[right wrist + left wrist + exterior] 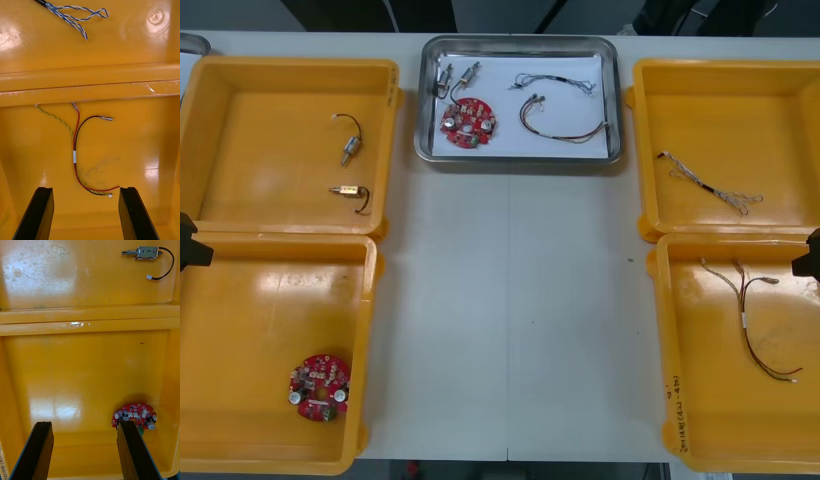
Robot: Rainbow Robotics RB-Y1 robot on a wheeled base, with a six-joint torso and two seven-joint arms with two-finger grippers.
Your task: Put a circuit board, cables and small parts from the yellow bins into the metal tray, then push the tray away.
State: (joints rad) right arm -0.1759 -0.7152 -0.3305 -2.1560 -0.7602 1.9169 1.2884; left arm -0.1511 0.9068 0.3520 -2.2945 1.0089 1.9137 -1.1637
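Note:
The metal tray [427, 105] stands at the far middle of the table. On its white inside lie a round red circuit board [468, 122], two small metal parts [456, 76], a blue and white cable [555, 82] and a red and yellow cable [562, 120]. My left gripper [84, 452] hangs open over the near left yellow bin [240, 340], where another circuit board [135, 415] lies by one finger. My right gripper [86, 213] is open above the near right bin [725, 400], with a red and yellow cable [77, 153] beyond its fingers.
The far left bin [270, 130] holds two small metal parts [350, 170], one of which, a small metal part [147, 253], lies past the bin wall. The far right bin [730, 120] holds a twisted blue and white cable [75, 14]. Bare table stretches in front of the tray.

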